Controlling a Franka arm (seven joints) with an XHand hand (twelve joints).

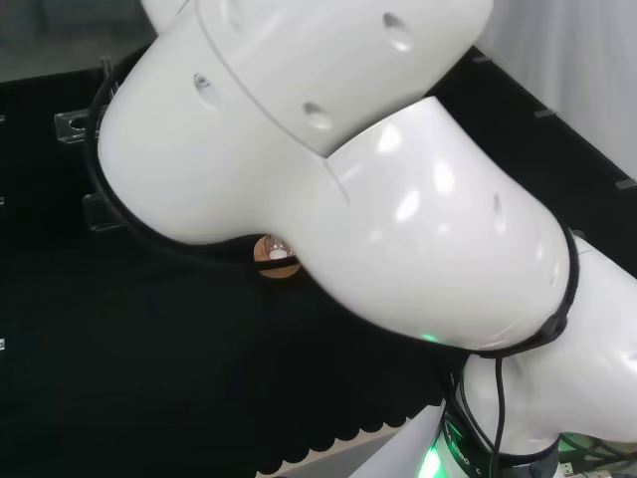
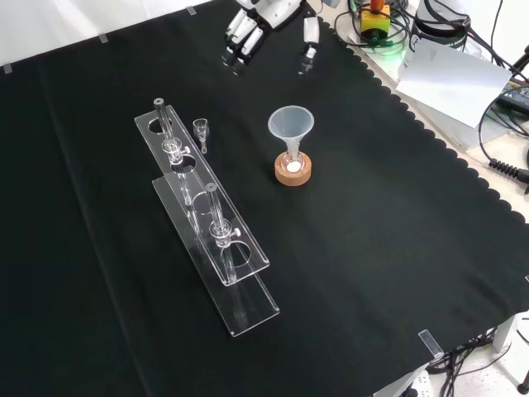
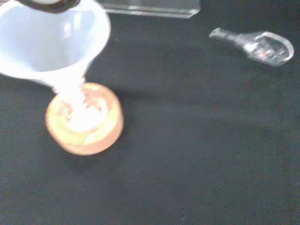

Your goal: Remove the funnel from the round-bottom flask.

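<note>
The translucent plastic funnel (image 2: 290, 126) sits stem-down in the clear round-bottom flask (image 2: 293, 160) on its cork ring (image 2: 293, 174) near the middle of the black-clothed desk (image 2: 397, 248), so the removal looks not yet begun. The hand (image 2: 264, 21) hangs at the front view's top, well apart, fingers relaxed and spread, holding nothing. Nearby lie a clear acrylic rack (image 2: 207, 223) and a small glass stopper (image 2: 201, 130).

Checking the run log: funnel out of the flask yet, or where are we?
Nothing done yet: the funnel sits upright in the flask on its cork stand. Nothing in hand: the hand hangs open at the front view's top, apart from the funnel. Left: reach, grasp the funnel, lift it out.
</note>
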